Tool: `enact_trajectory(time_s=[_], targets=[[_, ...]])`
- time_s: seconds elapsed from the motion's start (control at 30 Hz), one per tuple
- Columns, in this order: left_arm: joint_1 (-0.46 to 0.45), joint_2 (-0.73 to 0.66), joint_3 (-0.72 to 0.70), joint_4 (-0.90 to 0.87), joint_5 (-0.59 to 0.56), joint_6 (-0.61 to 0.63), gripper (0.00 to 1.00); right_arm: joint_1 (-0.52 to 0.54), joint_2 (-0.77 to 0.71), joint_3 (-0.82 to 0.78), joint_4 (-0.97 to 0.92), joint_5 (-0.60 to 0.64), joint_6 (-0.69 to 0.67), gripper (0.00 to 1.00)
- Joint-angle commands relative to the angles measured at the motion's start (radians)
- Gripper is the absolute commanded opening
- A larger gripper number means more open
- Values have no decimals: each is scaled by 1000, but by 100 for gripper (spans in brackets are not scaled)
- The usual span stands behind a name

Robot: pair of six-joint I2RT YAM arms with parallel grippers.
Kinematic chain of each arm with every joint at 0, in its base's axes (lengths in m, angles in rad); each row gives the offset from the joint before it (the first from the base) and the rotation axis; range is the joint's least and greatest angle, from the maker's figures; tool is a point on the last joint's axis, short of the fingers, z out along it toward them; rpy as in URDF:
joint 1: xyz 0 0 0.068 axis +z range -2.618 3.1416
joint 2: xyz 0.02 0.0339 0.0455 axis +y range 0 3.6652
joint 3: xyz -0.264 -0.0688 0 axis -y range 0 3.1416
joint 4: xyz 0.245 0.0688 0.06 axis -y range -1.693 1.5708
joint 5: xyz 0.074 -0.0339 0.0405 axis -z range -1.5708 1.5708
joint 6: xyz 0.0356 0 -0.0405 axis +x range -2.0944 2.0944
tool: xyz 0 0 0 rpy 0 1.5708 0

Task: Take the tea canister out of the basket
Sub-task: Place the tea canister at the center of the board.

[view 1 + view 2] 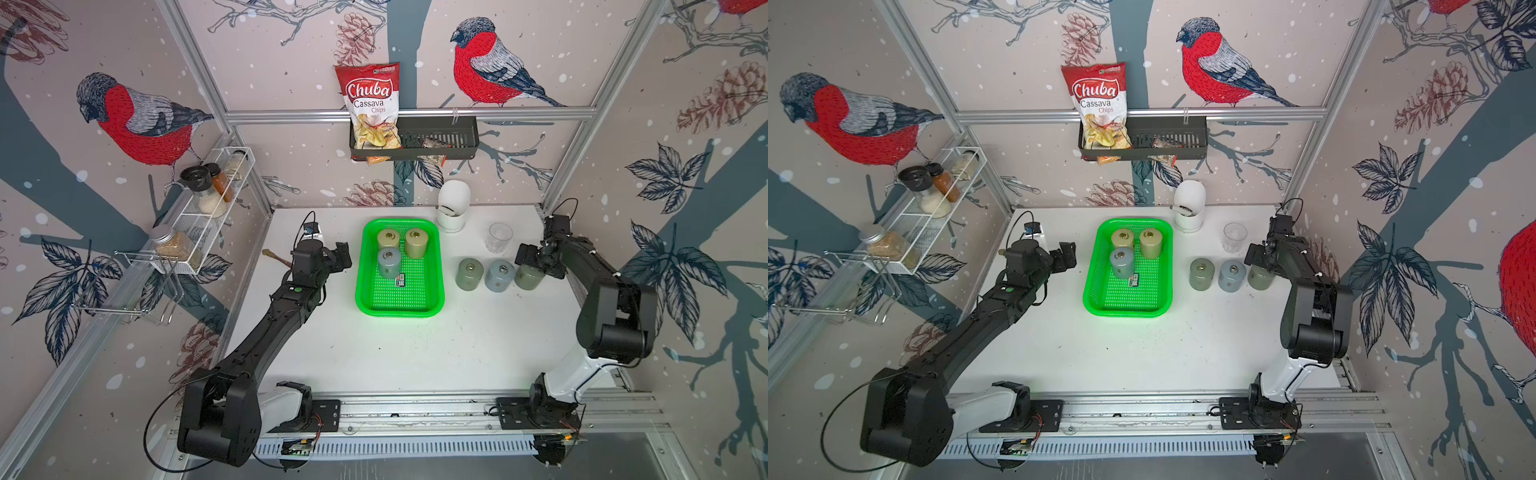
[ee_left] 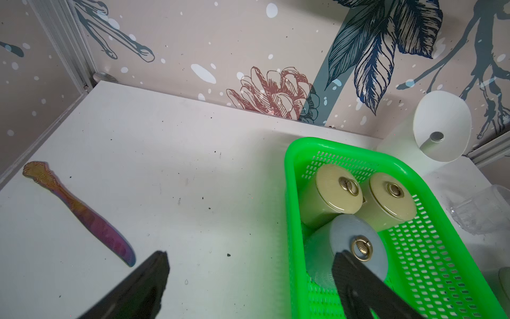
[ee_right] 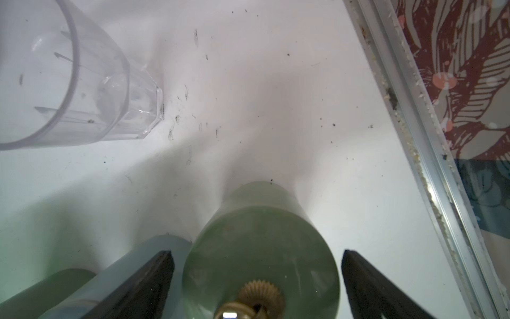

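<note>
R hand [image 3: 256, 255] straddles the green canister [image 3: 265, 218]. Fingers are apart w/ a clear gap each side, so nothing is gripped. That canister stands upright on the counter [image 1: 415, 353], well outside the basket [image 1: 399, 312], at the end of a row of three. So the step, as I read it, is to get clear w/o knocking it.

To do it well:
- Go straight up first, no sideways swing. One finger sits in the narrow slot between the green canister and the blue canister [image 1: 500, 275] next to it, so any twist prob. nudges one or the other.
- Keep fingers wide till the tips are above the lid knob, then pull back toward the arm's base.
- The glass [image 3: 69, 77] stands near, further toward the back wall. Don't drift that way.

L hand [image 2: 251, 256] is also spread open & empty, just beside the basket on its own side. Three canisters sit inside. The pale-blue canister [image 2: 325, 243] is closest to it, so it's prob. the easiest next pick if more must come out.
</note>
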Motion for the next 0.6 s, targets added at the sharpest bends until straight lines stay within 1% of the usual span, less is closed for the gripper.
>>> enact_trajectory(time_s=[0.0,0.13,0.3,0.5,0.57], targets=[[-4,-11,0,0,-10,1,97,10,-19,8,-5,28,-5,100],[-4,-22,-4,0,-10,2,97,26,-47,16,-11,43,-10,100],[-3,-41,-11,6,-5,0,97,64,-81,41,-27,102,-13,100],[-4,-52,-16,3,0,2,97,145,-128,69,-43,163,-27,100],[-3,-53,-16,3,5,0,97,180,-144,82,-52,164,-30,100]])
